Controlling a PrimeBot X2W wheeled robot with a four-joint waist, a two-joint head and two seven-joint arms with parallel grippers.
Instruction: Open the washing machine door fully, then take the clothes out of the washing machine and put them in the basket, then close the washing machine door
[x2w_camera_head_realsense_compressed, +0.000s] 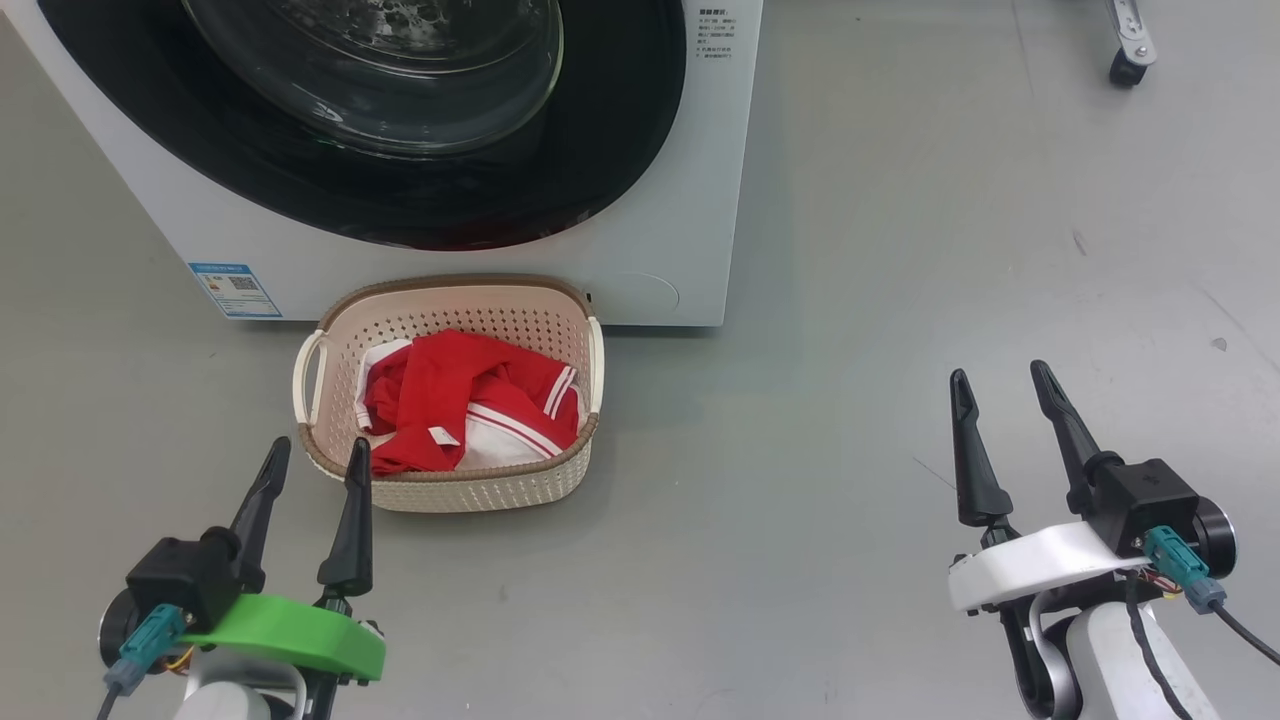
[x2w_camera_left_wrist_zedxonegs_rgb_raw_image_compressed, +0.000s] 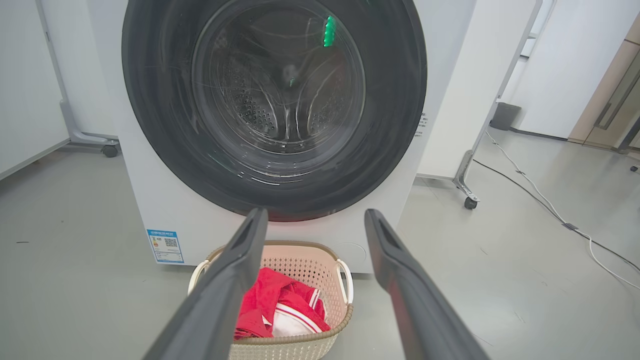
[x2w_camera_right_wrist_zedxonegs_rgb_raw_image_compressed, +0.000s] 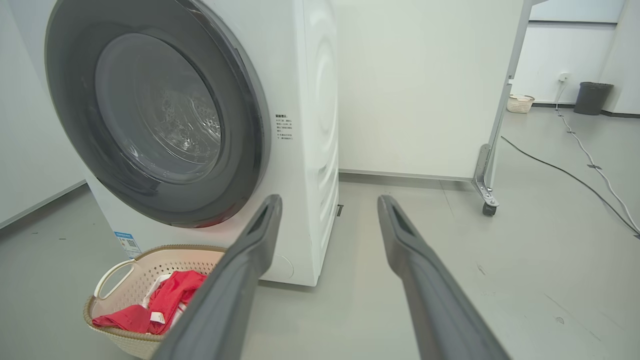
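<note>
**Laundry out, door shut: little or nothing left to do**

From where I stand, the job looks all but finished. The left claw (x2w_camera_head_realsense_compressed: 320, 445) hangs low over the floor (x2w_camera_head_realsense_compressed: 800, 450) with its two fingers spread and nothing between them. The right claw (x2w_camera_head_realsense_compressed: 1000, 372), well off to the other side, is spread just as wide and equally empty.

The basket (x2w_camera_head_realsense_compressed: 480, 495) sits on the floor just ahead of the left claw, so close that the claw's inner fingertip overlaps the near rim in the head view, though I cannot tell whether they touch. The clothes (x2w_camera_head_realsense_compressed: 450, 390) lie bundled inside it, red with white parts and striped trim, wholly within the walls. Nothing trails over the edge.

Beyond the basket, further ahead of the left claw, stands the washing machine (x2w_camera_head_realsense_compressed: 680, 270). From the right claw it lies ahead and off to the left. The washing machine door (x2w_camera_head_realsense_compressed: 600, 150) lies flat against the white front, and no gap shows along its black rim in the right wrist view. Whether the latch has caught I cannot tell. Through the glass, the drum (x2w_camera_left_wrist_zedxonegs_rgb_raw_image_compressed: 280, 100) shows bare steel with no fabric in it.

I judge the emptying and the closing both done. Only a check of the latch might remain.
</note>
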